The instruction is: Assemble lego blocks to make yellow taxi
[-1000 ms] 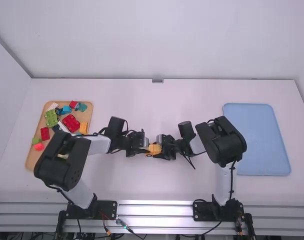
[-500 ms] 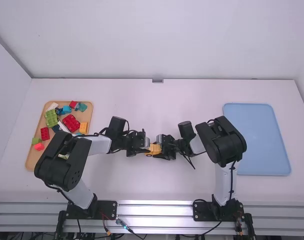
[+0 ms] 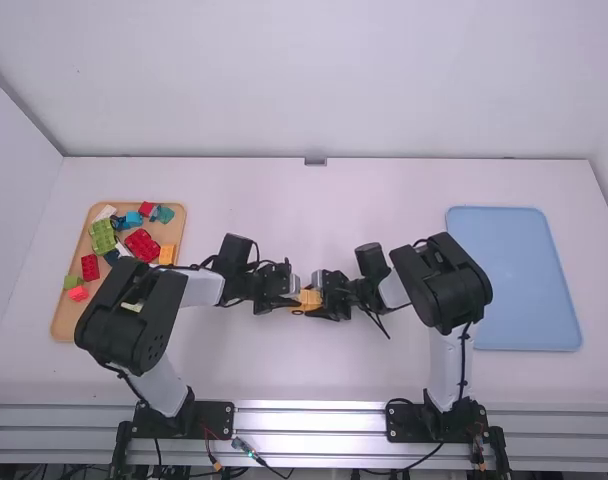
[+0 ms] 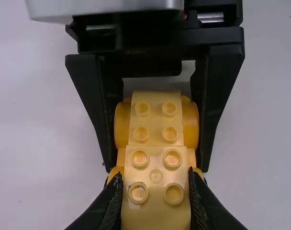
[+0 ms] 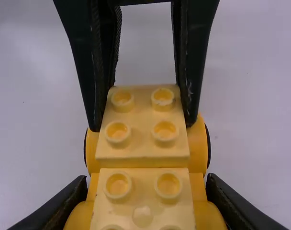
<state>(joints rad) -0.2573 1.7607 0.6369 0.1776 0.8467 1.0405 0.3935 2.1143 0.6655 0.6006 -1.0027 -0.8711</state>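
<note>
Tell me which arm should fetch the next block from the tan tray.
The left arm, probably: its base stands nearer the tan tray than the right arm's. The right gripper, shut on the yellow build, could likely hold that meanwhile.

From where I stand, the left arm's bulky black joint (image 3: 129,318) covers part of the tan wooden tray (image 3: 60,322), leaving a small pale block (image 3: 132,306) too hidden to make out. The yellow studded block build (image 3: 309,299) looks tiny in the high view; both wrist views' bottom edges crop it.
</note>
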